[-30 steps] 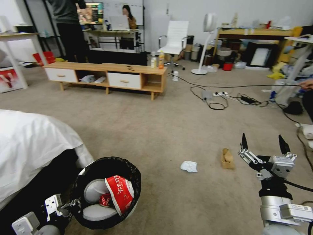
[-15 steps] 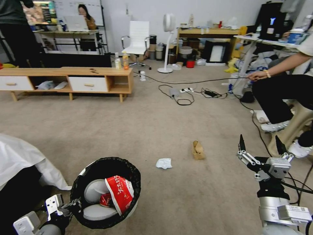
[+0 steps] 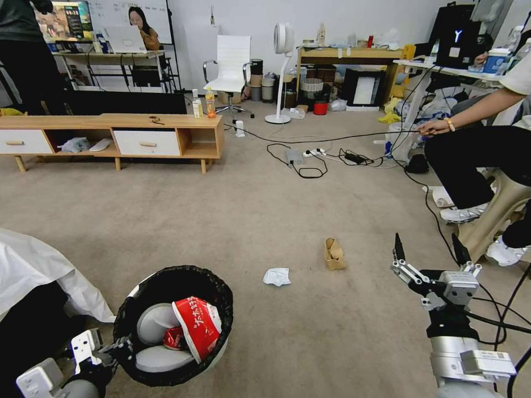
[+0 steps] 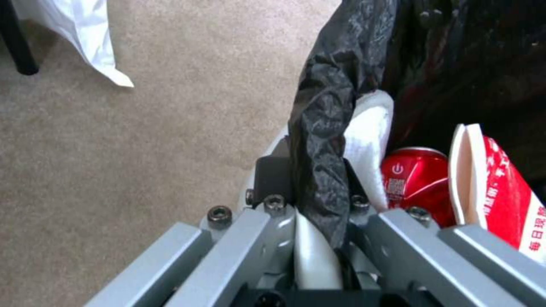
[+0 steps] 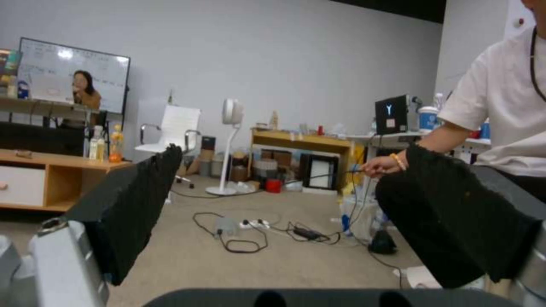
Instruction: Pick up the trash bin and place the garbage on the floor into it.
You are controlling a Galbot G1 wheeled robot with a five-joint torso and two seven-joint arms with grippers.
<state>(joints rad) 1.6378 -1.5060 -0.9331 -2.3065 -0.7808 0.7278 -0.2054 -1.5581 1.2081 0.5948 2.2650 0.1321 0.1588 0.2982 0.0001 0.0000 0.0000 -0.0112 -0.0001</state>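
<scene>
The trash bin [image 3: 130,301], white with a black bag over its rim, hangs low at my left, above the floor [image 3: 249,215]. My left gripper [image 3: 117,348] is shut on its rim [image 4: 321,170]. Inside lie a red-white carton [image 3: 197,326] and a crushed red can [image 4: 414,183]. Two pieces of garbage rest on the carpet ahead: a crumpled white tissue [image 3: 276,276] and a brown paper box [image 3: 334,254]. My right gripper [image 3: 428,249] is raised at the right, open and holding nothing, right of the box. Its black fingers [image 5: 134,209] stand wide apart.
A white sheet [image 3: 33,271] drapes over a bed at my left. A low wooden cabinet [image 3: 138,130] stands at the back left. Cables and a power strip [image 3: 318,155] trail across the carpet. A person sits at the right, legs [image 3: 475,166] near my right arm.
The whole picture has swung leftward, so the camera turned right; the seated person came into view. The bin stays in my left gripper and the right gripper stays open.
</scene>
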